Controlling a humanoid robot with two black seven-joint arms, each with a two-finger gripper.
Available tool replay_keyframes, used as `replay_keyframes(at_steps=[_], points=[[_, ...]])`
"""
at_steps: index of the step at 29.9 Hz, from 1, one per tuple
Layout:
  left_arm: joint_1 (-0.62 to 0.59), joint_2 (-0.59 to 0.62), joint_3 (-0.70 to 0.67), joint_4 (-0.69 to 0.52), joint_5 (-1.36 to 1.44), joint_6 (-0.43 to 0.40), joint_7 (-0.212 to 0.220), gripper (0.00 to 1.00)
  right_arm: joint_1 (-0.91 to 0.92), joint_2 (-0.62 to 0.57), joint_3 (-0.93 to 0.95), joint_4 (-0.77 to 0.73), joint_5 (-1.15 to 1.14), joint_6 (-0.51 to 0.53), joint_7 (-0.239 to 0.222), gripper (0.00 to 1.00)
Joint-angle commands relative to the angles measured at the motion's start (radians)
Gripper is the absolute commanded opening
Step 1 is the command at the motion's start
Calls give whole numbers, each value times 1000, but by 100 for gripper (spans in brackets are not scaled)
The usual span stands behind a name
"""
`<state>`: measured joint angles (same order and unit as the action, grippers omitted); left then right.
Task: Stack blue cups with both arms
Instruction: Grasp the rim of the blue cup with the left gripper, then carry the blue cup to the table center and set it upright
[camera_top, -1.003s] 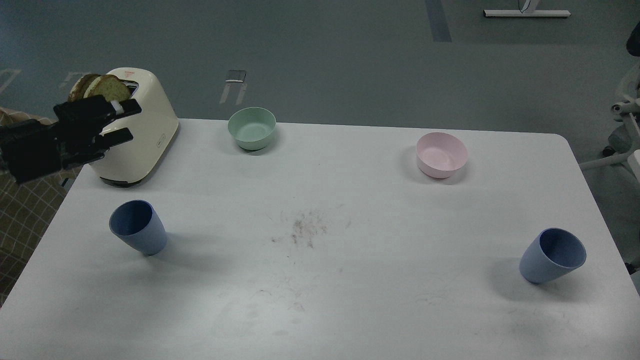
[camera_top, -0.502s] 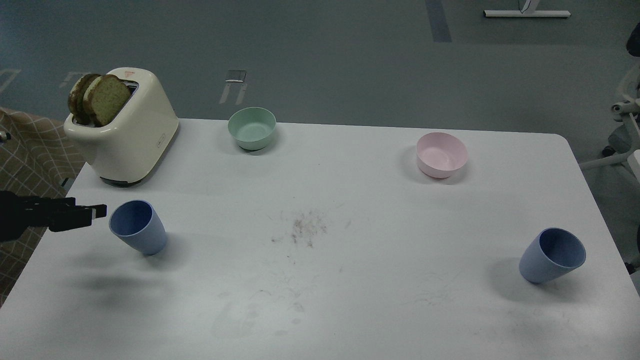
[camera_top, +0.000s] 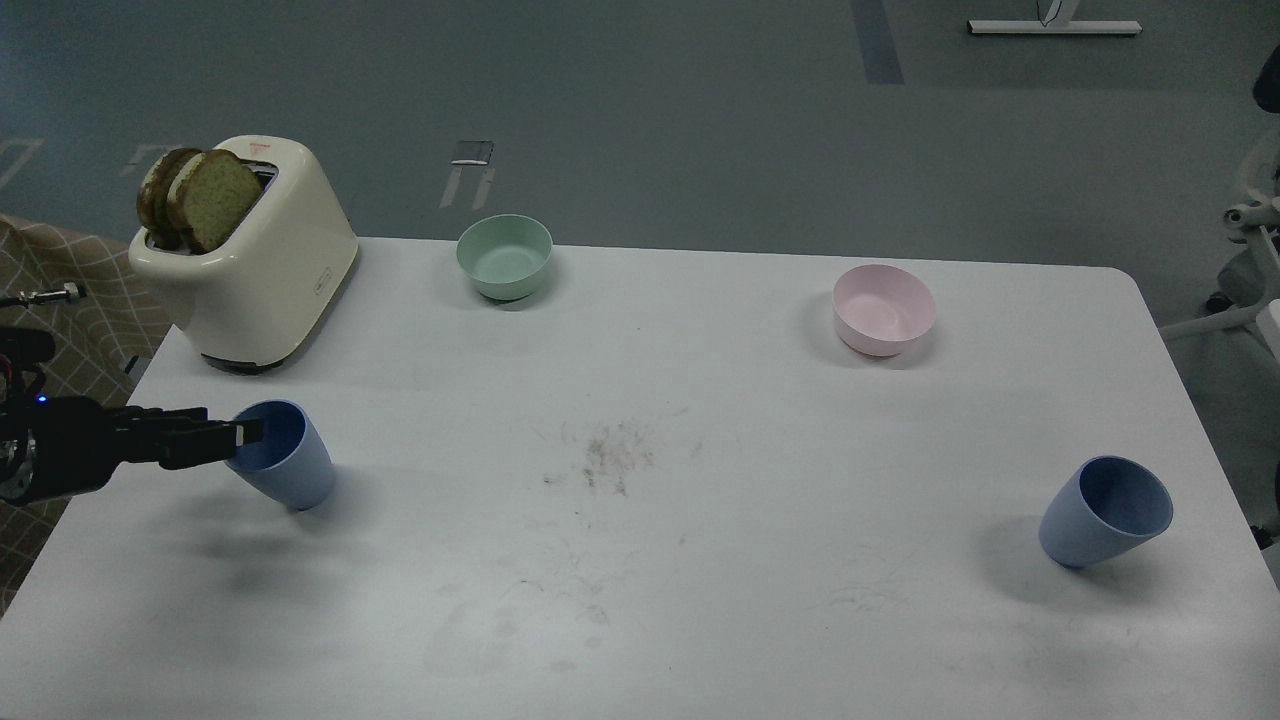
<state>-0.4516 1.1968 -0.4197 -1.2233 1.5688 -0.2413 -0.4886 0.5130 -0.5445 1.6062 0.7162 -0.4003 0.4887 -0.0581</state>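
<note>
- Blue is the colour to watch: two matte tumblers, the left blue cup (camera_top: 280, 455) near the bench's left edge and the right blue cup (camera_top: 1105, 512) far across by the right edge, well apart, both standing and unstacked.
- Left tool (camera_top: 235, 434) comes in low from the left, its tip overlapping the near rim of the left blue cup; seen edge-on and dark, so whether it is wide or narrow cannot be told, nor whether it touches the rim.
- Right tool is nowhere in view.
- White bench (camera_top: 640, 600) also carries a cream toaster (camera_top: 265, 270) with bread, a mint-green bowl (camera_top: 504, 256) and a pink bowl (camera_top: 884, 309) along the back; none of them sits between the cups.
- Handling call: these cups look light, stiff and thin-walled, with a smooth tapering wall and narrow base, so they would likely tip at a sideways nudge.
- Best hold, probably: pinch the rim with one finger inside and one outside, or clasp the wider upper wall, since lower down the taper may let it slip.
</note>
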Motion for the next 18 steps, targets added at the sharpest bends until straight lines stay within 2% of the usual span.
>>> replay_keyframes(at_steps=[1, 3, 5, 8, 14, 18], points=[[1, -31, 1, 30, 4, -10, 0, 52, -5, -3, 8, 0, 0, 0, 0, 100], [1, -42, 1, 41, 5, -18, 0, 41, -8, -3, 11, 0, 0, 0, 0, 100], [1, -51, 1, 50, 8, -18, 0, 18, -11, -3, 12, 0, 0, 0, 0, 100], [-5, -54, -1, 57, 8, -18, 0, 0, -13, -3, 12, -1, 0, 0, 0, 100], [-19, -52, -2, 53, 11, -18, 0, 0, -13, -3, 12, -3, 0, 0, 0, 100], [-134, -40, -2, -39, 39, -41, 0, 0, -30, -6, 37, -1, 0, 0, 0, 100]])
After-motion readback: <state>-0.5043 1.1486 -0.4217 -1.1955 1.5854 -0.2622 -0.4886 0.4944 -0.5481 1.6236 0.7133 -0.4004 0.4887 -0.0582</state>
